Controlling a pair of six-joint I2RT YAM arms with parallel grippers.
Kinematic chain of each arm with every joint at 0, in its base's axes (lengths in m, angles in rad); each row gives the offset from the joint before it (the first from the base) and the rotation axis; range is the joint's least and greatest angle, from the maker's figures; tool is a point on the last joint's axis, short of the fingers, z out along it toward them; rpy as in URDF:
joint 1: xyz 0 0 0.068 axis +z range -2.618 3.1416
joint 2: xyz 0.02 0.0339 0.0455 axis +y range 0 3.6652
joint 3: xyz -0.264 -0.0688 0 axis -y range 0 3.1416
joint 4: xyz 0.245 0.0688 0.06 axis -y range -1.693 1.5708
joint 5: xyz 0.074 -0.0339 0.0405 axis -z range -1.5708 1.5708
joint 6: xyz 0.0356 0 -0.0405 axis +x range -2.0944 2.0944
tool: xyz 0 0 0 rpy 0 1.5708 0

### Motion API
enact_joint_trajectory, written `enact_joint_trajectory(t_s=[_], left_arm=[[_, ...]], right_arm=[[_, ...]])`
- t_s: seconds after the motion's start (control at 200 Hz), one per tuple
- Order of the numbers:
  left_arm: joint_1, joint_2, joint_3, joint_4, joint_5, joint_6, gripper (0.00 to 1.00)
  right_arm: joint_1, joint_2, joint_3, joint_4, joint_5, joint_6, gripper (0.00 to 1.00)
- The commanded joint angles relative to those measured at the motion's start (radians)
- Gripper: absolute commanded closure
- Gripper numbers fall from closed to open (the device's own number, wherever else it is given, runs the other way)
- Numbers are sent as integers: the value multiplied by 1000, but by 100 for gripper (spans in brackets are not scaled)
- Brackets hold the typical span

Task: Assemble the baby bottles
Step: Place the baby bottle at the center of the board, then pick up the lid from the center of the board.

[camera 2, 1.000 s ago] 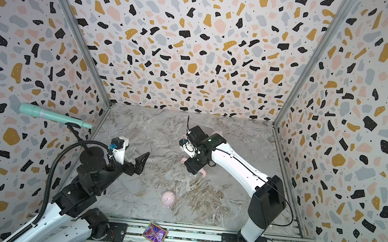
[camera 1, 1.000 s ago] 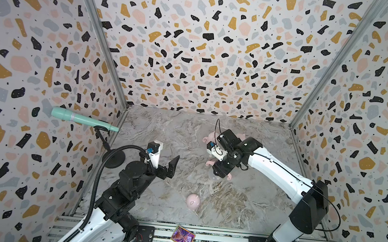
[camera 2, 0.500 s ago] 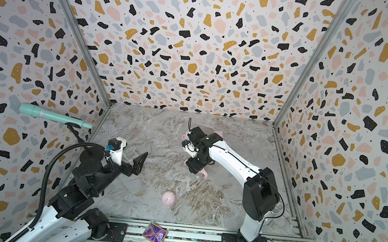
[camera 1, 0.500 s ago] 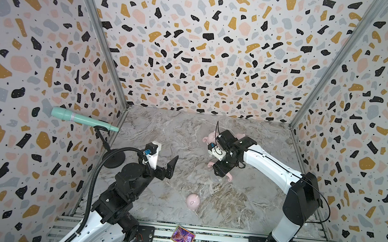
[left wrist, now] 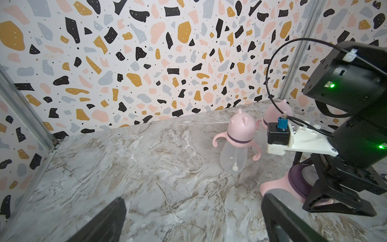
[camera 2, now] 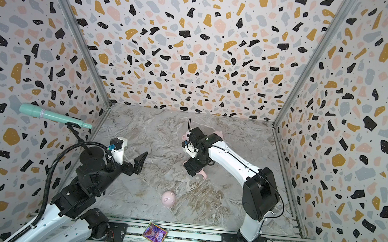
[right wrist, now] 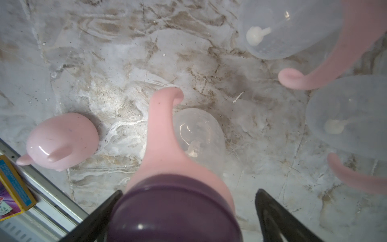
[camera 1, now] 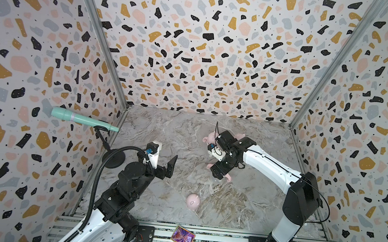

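Your right gripper [camera 1: 219, 175], released around the uncapped bottle [right wrist: 199, 134], is nearer the loose cap [camera 1: 193, 201], which lies from it toward the front edge of the table [camera 1: 239, 213].

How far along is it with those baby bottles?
Done: a first capped bottle and a second capped bottle look finished. In hand: the open right gripper straddles the third bottle, purple ring fitted. Left: its pink cap, lying loose on the table.
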Motion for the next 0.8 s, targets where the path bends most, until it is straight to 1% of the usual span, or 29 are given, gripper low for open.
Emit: enact_joint_trajectory(t_s=[0.0,0.09,0.2,0.295,0.385,0.496,0.596,0.701,0.791], left_arm=[[4,-5,-4,7,-69,-11,0],[5,-6,-10,14,-116,-23,0],[6,8,-19,21,-172,-45,0],[6,17,-17,15,-203,-53,0],[6,16,-17,11,-218,-47,0],[6,7,-17,3,-231,-48,0],[6,-5,-21,-1,-246,-57,0],[6,-19,-25,-5,-254,-63,0],[6,-26,-22,-8,-255,-64,0]], right_arm=[[29,-112,91,-39,48,23,1],[93,-165,141,-39,88,29,1],[203,-215,167,-37,112,30,5],[312,-245,123,-13,105,34,9],[380,-261,39,44,51,76,12],[427,-261,-85,132,2,153,12],[446,-238,-196,197,15,212,7],[453,-211,-292,268,13,239,3],[456,-188,-346,349,5,255,2]])
